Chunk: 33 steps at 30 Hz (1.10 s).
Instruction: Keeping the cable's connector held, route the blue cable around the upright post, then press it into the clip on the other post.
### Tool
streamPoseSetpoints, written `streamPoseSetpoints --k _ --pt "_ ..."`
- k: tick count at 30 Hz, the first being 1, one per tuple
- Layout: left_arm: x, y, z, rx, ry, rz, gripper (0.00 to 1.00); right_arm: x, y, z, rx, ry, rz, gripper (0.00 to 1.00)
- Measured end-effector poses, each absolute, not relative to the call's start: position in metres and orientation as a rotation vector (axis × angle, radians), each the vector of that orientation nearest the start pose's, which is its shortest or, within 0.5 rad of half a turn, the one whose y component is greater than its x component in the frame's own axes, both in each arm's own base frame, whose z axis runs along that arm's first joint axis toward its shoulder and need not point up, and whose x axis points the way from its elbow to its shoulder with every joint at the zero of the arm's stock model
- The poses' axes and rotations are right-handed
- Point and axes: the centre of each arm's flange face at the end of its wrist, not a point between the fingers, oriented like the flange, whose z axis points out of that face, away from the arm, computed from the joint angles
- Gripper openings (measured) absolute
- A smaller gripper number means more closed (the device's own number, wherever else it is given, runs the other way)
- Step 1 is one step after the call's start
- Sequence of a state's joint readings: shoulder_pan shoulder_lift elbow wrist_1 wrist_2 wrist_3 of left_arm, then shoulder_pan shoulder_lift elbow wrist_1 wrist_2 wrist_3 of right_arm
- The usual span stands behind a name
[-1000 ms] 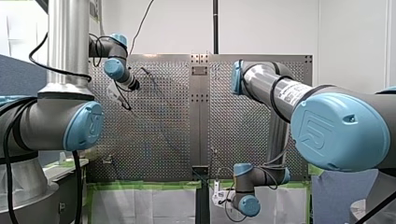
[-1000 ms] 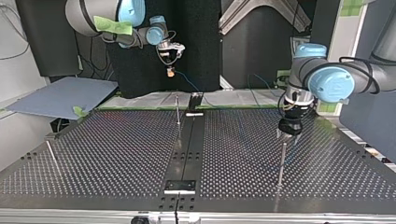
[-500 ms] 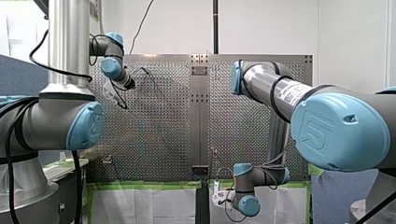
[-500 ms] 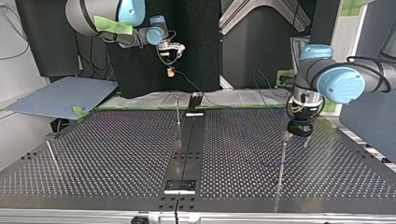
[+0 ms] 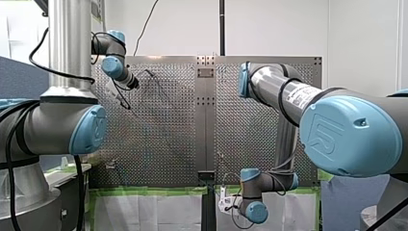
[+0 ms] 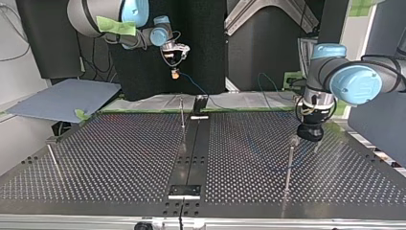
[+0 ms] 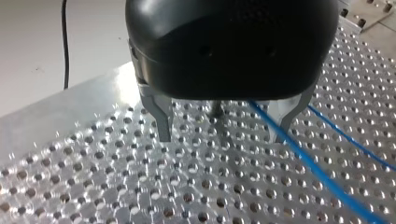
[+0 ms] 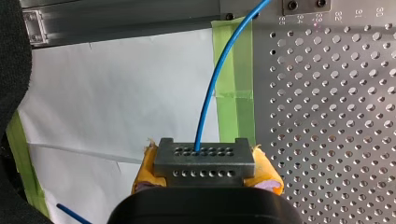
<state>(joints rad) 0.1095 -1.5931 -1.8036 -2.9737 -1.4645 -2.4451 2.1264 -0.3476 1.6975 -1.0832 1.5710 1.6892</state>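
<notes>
Standing by the perforated table, I see the right gripper held up in the air off the table's far edge. Its yellow pads are clamped on either side of the grey connector. The blue cable leaves the connector through one of the holes in its face. It curves away over white sheeting and a strip of green tape toward the table. In the top view this gripper hangs at the upper left with the small connector beneath it, and the cable slopes down from there toward the far edge.

The left gripper is low over the table at the top view's right, just beside the top of an upright post. Its metal fingers are spread wide and grip nothing. In the left wrist view the post's foot shows between the fingers. The cable runs past it, close to one finger, and slants off across the holes, with a second strand lying further out. I cannot tell whether the cable touches the post.

Another thin post stands near the far edge by the table's centre strip, and a third post stands at the top view's left. Any clip is too small to make out.
</notes>
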Motion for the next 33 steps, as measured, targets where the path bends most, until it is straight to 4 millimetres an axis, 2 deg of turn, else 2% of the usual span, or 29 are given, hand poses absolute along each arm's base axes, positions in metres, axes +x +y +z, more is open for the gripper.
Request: streamPoseSetpoints --k 9,17,26,33 --pt "0.483 -0.097 0.386 -0.704 1.563 -0.635 0.99 0.406 -0.401 -0.198 1.814 -1.154 1.479 0.00" --pt "0.466 -0.100 0.406 -0.688 1.540 -0.606 0.99 0.406 -0.402 -0.198 1.813 -1.154 1.479 0.00" --pt "0.454 -0.106 0.404 -0.671 1.552 -0.617 0.99 0.406 -0.401 -0.198 1.814 -1.155 1.478 0.00" --pt "0.437 -0.108 0.427 -0.649 1.516 -0.622 0.99 0.406 -0.402 -0.198 1.814 -1.156 1.477 0.00"
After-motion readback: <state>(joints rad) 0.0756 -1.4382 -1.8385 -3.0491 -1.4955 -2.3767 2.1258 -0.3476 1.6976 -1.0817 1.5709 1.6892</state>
